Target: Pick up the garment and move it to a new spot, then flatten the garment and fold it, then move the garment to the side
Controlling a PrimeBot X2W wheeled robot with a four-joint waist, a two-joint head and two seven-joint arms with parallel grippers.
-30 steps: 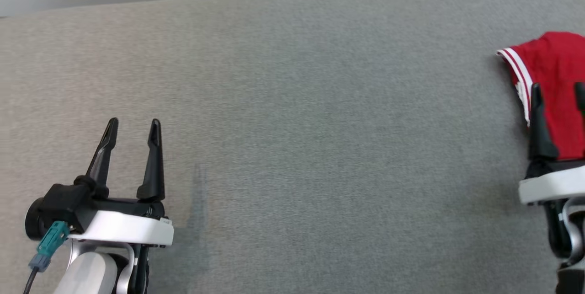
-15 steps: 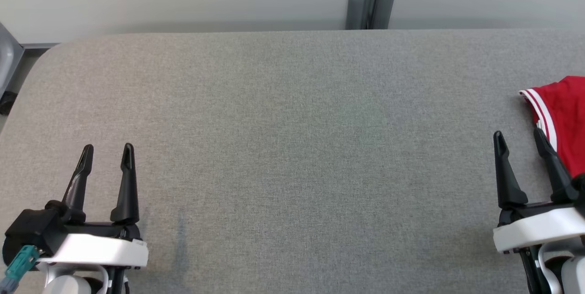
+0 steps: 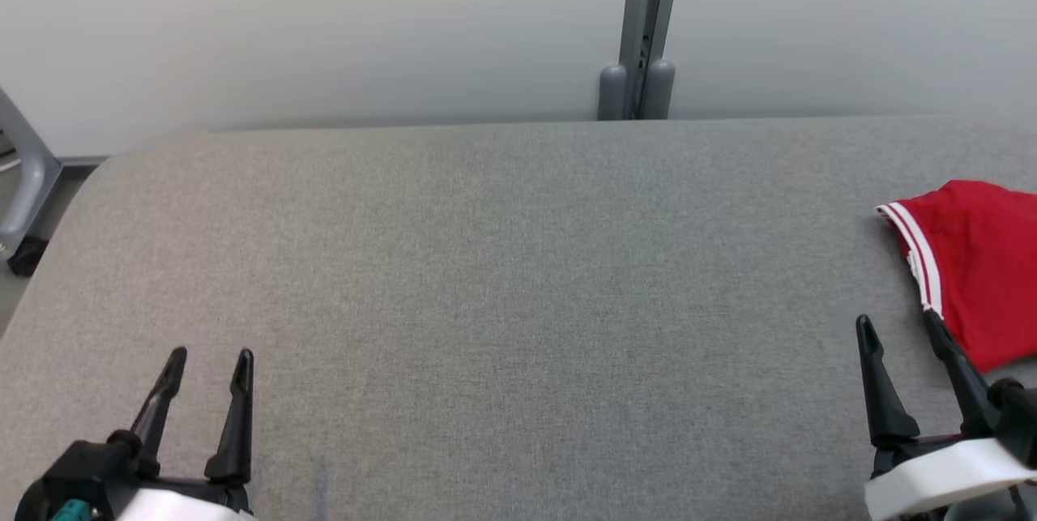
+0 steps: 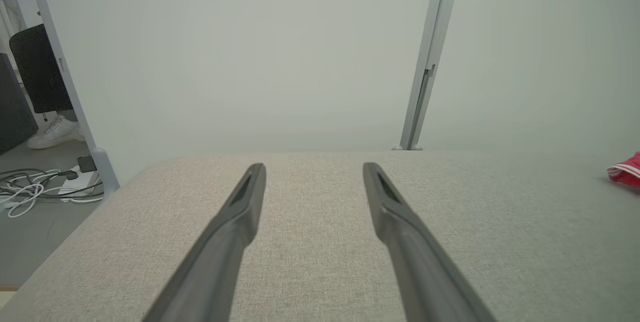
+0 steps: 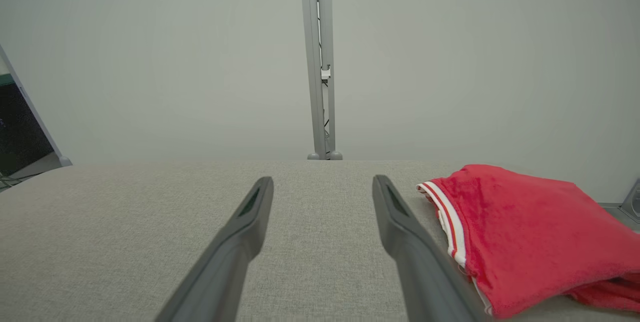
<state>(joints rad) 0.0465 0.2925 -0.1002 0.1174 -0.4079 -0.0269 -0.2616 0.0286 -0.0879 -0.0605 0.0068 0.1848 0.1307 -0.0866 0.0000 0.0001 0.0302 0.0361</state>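
Note:
The garment [image 3: 980, 270] is red with white stripes along one edge and lies folded on the grey table [image 3: 518, 278] at the far right. In the right wrist view the garment [image 5: 530, 232] sits just right of my fingers. My right gripper [image 3: 899, 326] is open at the lower right, beside the garment's near left corner and apart from it. Over the table's near left stands my left gripper [image 3: 208, 359], open with nothing between its fingers. A sliver of the garment [image 4: 625, 171] shows at the right edge of the left wrist view.
A grey post [image 3: 640, 27] rises against the pale wall behind the table's far edge. Left of the table are a metal frame leg [image 3: 20, 181], cables on the floor [image 4: 35, 189] and a white shoe [image 4: 52, 131].
The camera has tilted up, so the wall and post have come into view. Both grippers now sit lower in the picture and my right gripper has drawn back off the garment.

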